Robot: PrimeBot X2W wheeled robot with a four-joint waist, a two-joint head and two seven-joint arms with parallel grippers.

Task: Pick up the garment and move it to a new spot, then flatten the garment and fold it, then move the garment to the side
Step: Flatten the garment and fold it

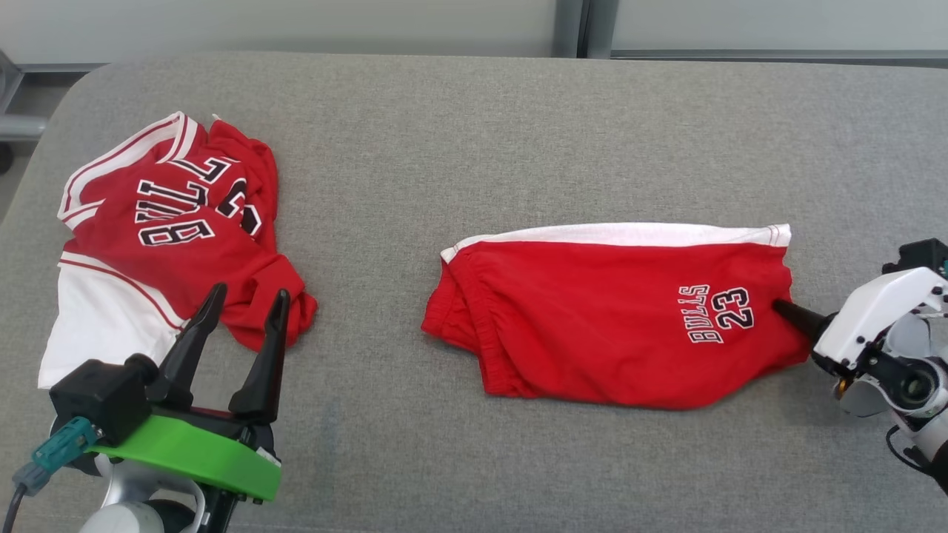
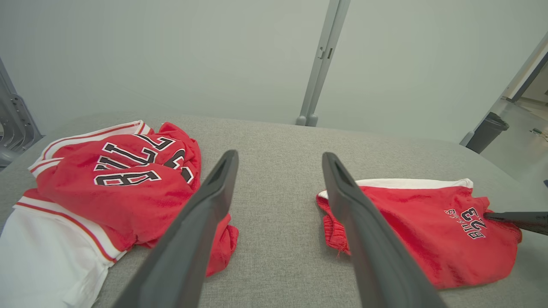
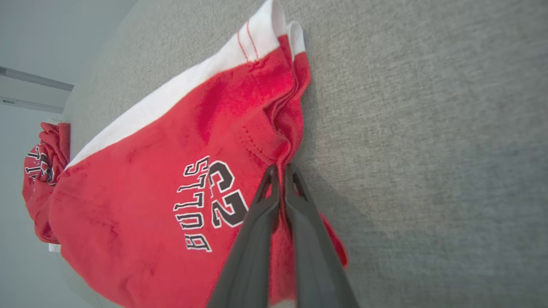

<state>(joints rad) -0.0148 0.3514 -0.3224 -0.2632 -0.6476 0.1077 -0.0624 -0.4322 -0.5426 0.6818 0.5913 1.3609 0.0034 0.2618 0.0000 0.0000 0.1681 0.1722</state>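
Just toward 3 o'clock on the grey surface: soft, light, floppy-looking red shorts, likely best grabbed by an edge. Right hand pinched tight on their 3 o'clock edge; left hand spread wide at 8 o'clock.

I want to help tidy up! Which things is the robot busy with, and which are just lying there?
In the job: red shorts; right gripper, shut on their edge.
Just lying about: crumpled red and white jersey; left gripper, open, holding nothing.
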